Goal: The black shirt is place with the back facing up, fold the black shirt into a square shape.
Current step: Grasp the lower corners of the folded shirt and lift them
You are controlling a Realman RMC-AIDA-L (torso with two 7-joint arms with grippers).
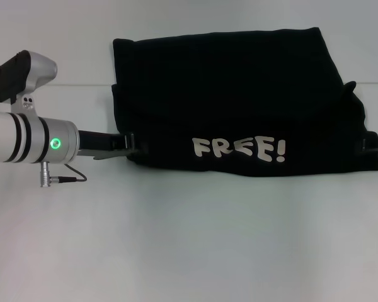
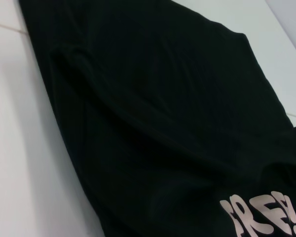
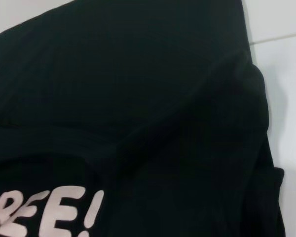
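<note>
The black shirt (image 1: 239, 82) lies across the far half of the white table, folded over so that its silver-white "FREE!" lettering (image 1: 239, 150) faces up on the near flap. My left gripper (image 1: 133, 143) is at the flap's left edge and my right gripper (image 1: 367, 143) is at its right edge, each shut on the cloth. The flap's near edge lies on the table between them. In both wrist views the black shirt (image 2: 163, 123) (image 3: 138, 98) fills the picture, with part of the lettering (image 2: 266, 217) (image 3: 44, 212) showing. My own fingers do not show there.
The white table (image 1: 189, 239) stretches out in front of the shirt. My left arm's silver wrist (image 1: 31, 141), with its green light and a thin cable, reaches in from the left edge.
</note>
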